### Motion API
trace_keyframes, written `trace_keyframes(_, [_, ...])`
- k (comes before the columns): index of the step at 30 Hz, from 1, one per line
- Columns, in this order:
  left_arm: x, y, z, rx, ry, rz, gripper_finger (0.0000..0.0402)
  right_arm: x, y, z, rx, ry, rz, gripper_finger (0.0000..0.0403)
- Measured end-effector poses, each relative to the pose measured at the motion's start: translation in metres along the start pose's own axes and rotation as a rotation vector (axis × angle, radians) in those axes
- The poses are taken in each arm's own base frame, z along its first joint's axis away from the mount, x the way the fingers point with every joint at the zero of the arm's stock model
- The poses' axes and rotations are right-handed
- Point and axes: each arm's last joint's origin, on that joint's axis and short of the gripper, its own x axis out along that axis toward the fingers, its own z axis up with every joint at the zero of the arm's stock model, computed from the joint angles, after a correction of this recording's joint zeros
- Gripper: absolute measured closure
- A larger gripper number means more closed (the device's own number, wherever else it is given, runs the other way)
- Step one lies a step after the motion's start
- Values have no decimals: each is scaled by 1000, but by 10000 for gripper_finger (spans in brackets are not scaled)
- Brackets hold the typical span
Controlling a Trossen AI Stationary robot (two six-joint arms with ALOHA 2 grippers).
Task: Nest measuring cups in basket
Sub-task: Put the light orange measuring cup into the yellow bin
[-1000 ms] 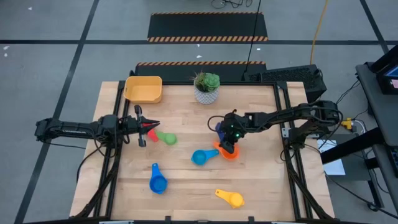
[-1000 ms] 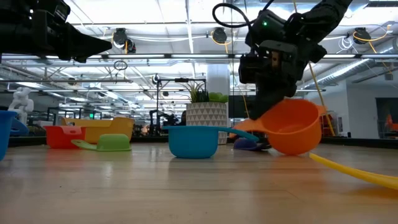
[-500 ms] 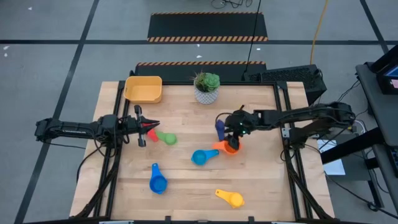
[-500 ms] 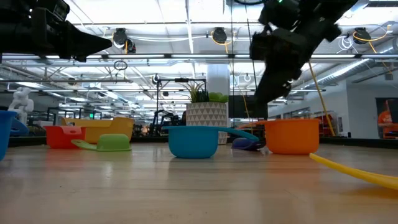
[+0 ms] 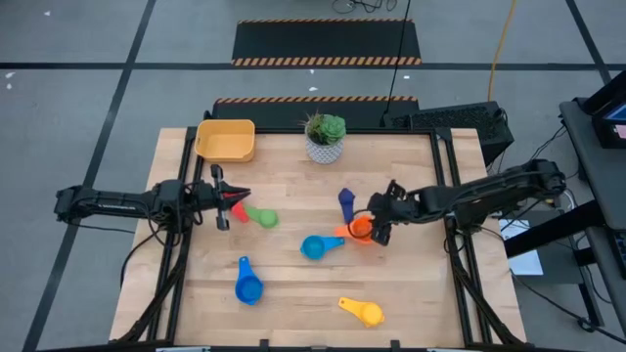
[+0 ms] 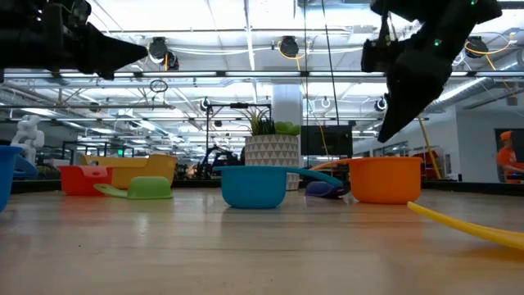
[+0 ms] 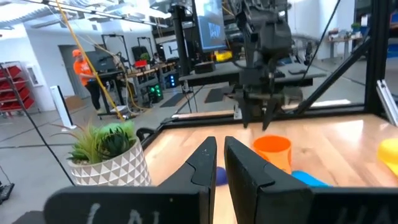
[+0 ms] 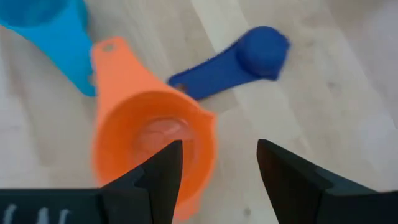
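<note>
The orange cup (image 5: 360,228) stands upright on its base right of the table's middle. My right gripper (image 5: 378,231) hangs open just above it and slightly to its right (image 6: 391,131); in the right wrist view the cup (image 8: 149,143) lies below the parted fingers. Around it lie the dark blue cup (image 5: 345,202) and the light blue cup (image 5: 315,246). My left gripper (image 5: 238,196) is shut and hovers high over the red cup (image 5: 238,209) and green cup (image 5: 262,217). The yellow-orange basket (image 5: 226,140) sits at the far left.
A white pot with a green plant (image 5: 325,137) stands at the far edge. A blue cup (image 5: 248,286) and a yellow cup (image 5: 364,312) lie near the front edge. People in orange show in the room beyond the table.
My right gripper has opened and let go of the orange cup, then risen and drawn back toward the table's right edge. The cup, held tilted a second ago, now stands upright on the table.
</note>
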Motion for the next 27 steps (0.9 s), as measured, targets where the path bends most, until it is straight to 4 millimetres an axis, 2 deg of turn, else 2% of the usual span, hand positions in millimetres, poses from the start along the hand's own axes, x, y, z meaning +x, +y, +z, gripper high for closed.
trace_keyframes(8, [2,-1,-2,-13,14,-2,364,25,-1,4,-72,39,-32,205])
trace_keyframes(13, [2,-1,-2,-9,17,-3,364,38,-5,2,-64,115,3,227])
trace_keyframes(18, [2,0,2,-20,-25,4,364,45,-7,-3,-45,152,10,280])
trace_keyframes(24, [2,0,4,-26,-48,6,364,46,-7,-3,17,145,12,388])
trace_keyframes(27, [2,1,6,-24,-66,9,364,43,-5,1,72,98,31,390])
